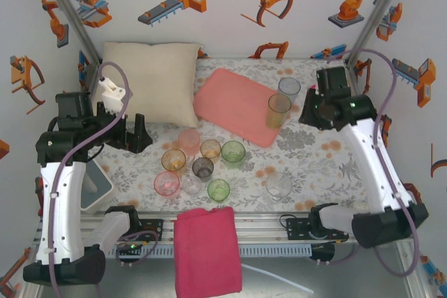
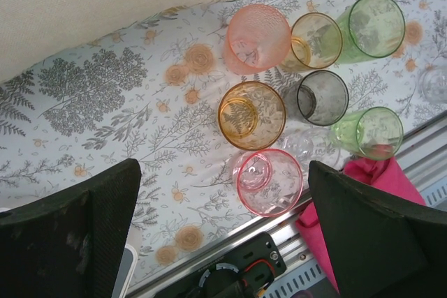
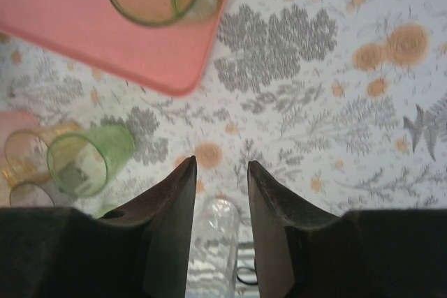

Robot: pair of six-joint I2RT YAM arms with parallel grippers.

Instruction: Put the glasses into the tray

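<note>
The salmon-pink tray (image 1: 227, 106) lies at the back middle of the table. A yellow-green glass (image 1: 279, 111) stands on its right corner, and a clear glass (image 1: 288, 88) stands at its far right edge. Several more glasses cluster in front of it, among them a pink one (image 2: 269, 181), an orange one (image 2: 251, 114) and a smoky grey one (image 2: 322, 97). My left gripper (image 1: 131, 134) hangs wide open left of the cluster. My right gripper (image 3: 222, 167) is open just right of the tray corner, holding nothing. A clear glass (image 3: 216, 242) stands on the table far below its fingers.
A cream pillow (image 1: 148, 82) lies at the back left, touching the tray's left end. A magenta folded cloth (image 1: 207, 250) drapes over the metal front rail (image 1: 272, 228). A grey-white box (image 1: 96, 186) sits by the left arm.
</note>
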